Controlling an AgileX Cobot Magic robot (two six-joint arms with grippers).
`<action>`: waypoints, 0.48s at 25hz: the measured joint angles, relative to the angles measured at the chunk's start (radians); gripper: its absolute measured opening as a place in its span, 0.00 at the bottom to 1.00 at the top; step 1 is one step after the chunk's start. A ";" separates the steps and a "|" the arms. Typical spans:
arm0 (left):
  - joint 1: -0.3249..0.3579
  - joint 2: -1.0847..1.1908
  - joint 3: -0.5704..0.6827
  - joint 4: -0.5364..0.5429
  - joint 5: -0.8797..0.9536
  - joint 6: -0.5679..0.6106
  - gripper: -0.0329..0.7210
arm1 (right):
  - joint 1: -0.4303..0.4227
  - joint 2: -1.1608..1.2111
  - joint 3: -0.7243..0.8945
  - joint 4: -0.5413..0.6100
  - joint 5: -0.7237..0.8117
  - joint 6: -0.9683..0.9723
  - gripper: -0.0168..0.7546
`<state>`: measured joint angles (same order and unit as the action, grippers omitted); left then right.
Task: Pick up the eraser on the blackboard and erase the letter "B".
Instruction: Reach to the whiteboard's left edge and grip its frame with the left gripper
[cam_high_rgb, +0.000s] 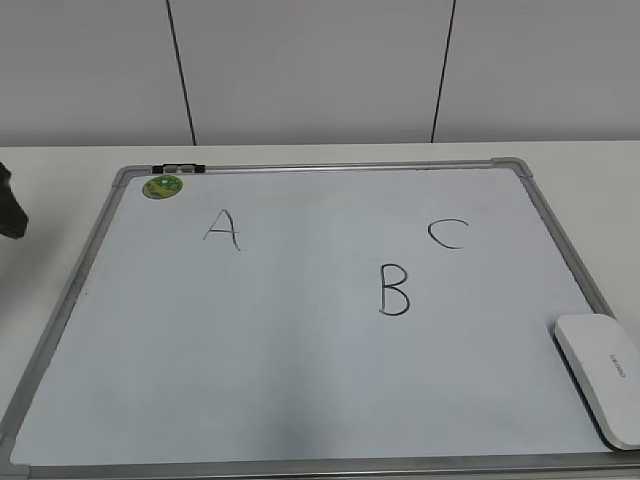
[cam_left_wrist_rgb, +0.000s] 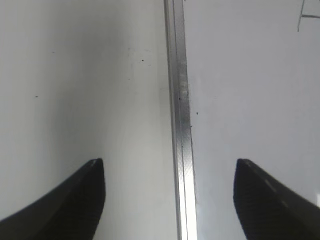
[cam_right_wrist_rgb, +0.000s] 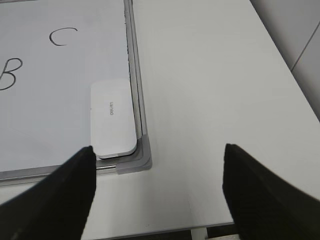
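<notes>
The right gripper (cam_right_wrist_rgb: 159, 190), jaws spread wide and empty, should descend left onto the eraser (cam_right_wrist_rgb: 112, 119) at the blackboard's (cam_right_wrist_rgb: 131, 75) near-right corner; grasp its long sides squarely.

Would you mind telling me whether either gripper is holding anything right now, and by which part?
Nothing is held. The left gripper and the right gripper are both open and empty; the eraser lies untouched on the blackboard.

eraser (cam_high_rgb: 603, 375) tucked against blackboard (cam_high_rgb: 300, 340) frame corner, open board around letter "B" (cam_high_rgb: 394, 290)
</notes>
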<state>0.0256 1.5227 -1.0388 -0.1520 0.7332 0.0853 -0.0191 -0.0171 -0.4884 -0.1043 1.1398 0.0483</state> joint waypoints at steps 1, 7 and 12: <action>0.000 0.042 -0.022 -0.005 0.000 0.000 0.82 | 0.000 0.000 0.000 0.000 0.000 0.000 0.78; 0.000 0.235 -0.118 -0.045 0.000 0.035 0.78 | 0.000 0.000 0.000 0.000 0.000 0.000 0.78; 0.000 0.348 -0.174 -0.058 0.000 0.057 0.68 | 0.000 0.000 0.000 0.000 0.000 0.000 0.78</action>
<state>0.0256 1.8710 -1.2128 -0.2104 0.7332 0.1426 -0.0191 -0.0171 -0.4884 -0.1043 1.1398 0.0483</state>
